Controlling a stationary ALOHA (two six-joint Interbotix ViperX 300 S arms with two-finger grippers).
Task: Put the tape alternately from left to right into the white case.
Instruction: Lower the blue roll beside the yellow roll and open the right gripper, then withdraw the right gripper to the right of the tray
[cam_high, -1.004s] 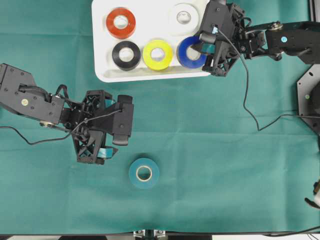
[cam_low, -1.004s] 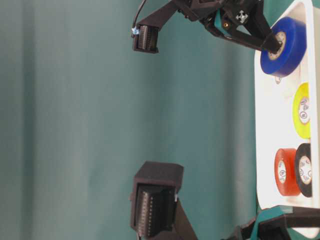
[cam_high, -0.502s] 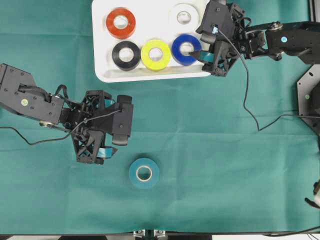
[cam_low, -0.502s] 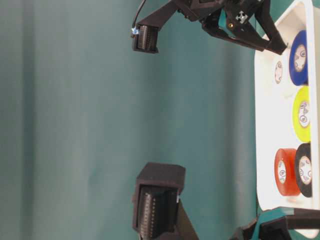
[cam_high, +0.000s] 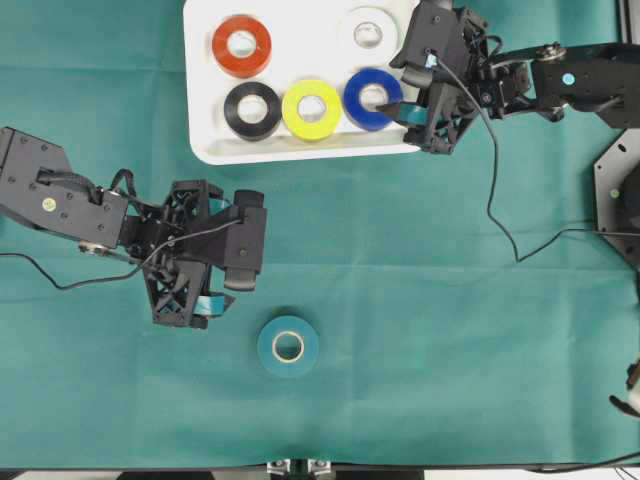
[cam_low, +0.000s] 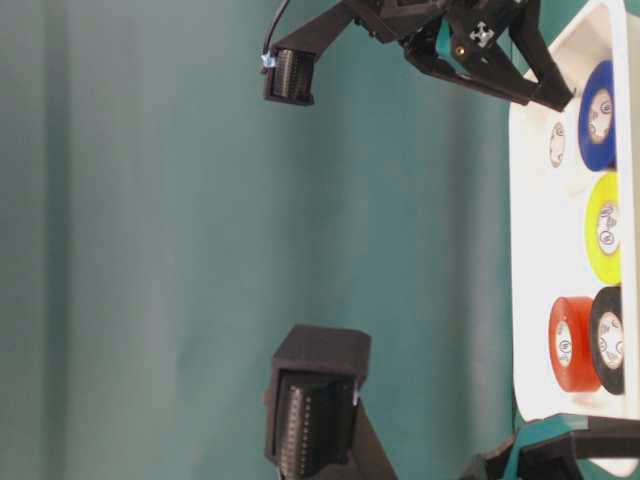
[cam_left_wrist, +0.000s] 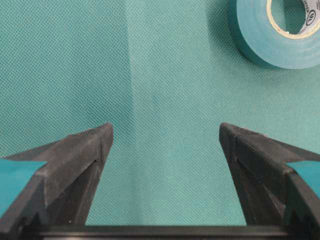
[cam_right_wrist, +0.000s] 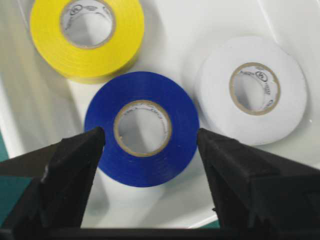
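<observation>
The white case (cam_high: 202, 140) sits at the table's far edge with five rolls of tape lying flat in it: orange-red (cam_high: 241, 45), white (cam_high: 367, 32), black (cam_high: 252, 110), yellow (cam_high: 312, 109) and blue (cam_high: 372, 99). My right gripper (cam_high: 398, 88) hovers open over the case's right end. Its fingertips (cam_right_wrist: 95, 137) stand on either side of the blue roll (cam_right_wrist: 142, 127), clear of it. A teal roll (cam_high: 288, 346) lies on the green cloth. My left gripper (cam_high: 205, 255) is open and empty, up and left of that teal roll (cam_left_wrist: 280, 35).
The right arm and its cable (cam_high: 495, 190) reach in from the right edge. A black mount (cam_high: 615, 200) stands at the right edge. Green cloth (cam_high: 420, 300) covers the table.
My right gripper has opened and let go of the blue roll, which was tilted in its jaws and now lies flat beside the yellow one. The left arm has not moved.
</observation>
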